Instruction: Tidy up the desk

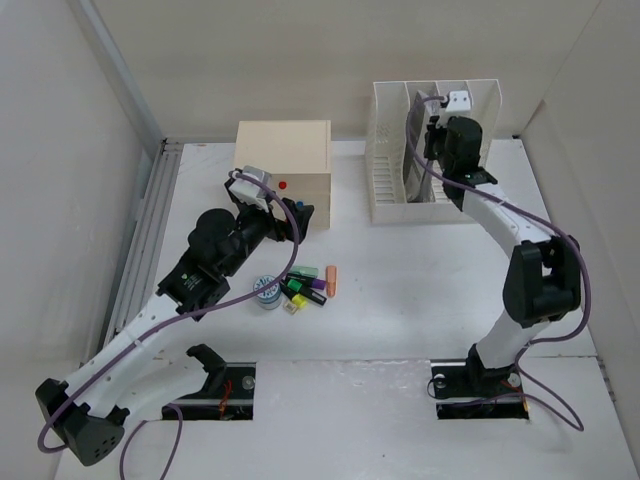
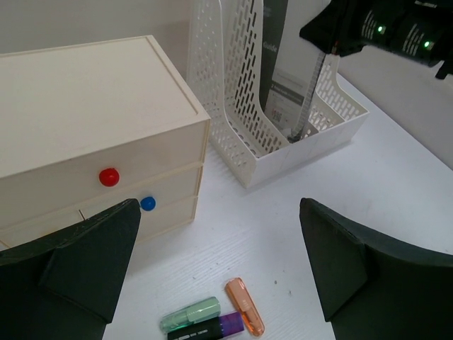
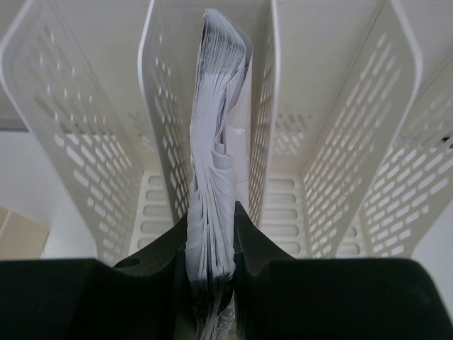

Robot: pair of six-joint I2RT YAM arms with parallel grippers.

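The right claw [image 3: 212, 241] is pinched narrow on a thick booklet [image 3: 216, 127] that stands upright in a slot of the white file rack [image 3: 347, 142], far right on the desk [image 1: 420, 290]. The left claw [image 2: 219, 212] gapes wide and empty above the desk, just near of the drawer box [image 2: 92, 106].

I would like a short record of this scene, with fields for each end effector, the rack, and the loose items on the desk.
left end effector: open, empty, above the desk near the drawer box
right end effector: shut on paper stack
paper stack: upright in a slot of the file rack
loose items: highlighters and small round roll, on the desk between the arms
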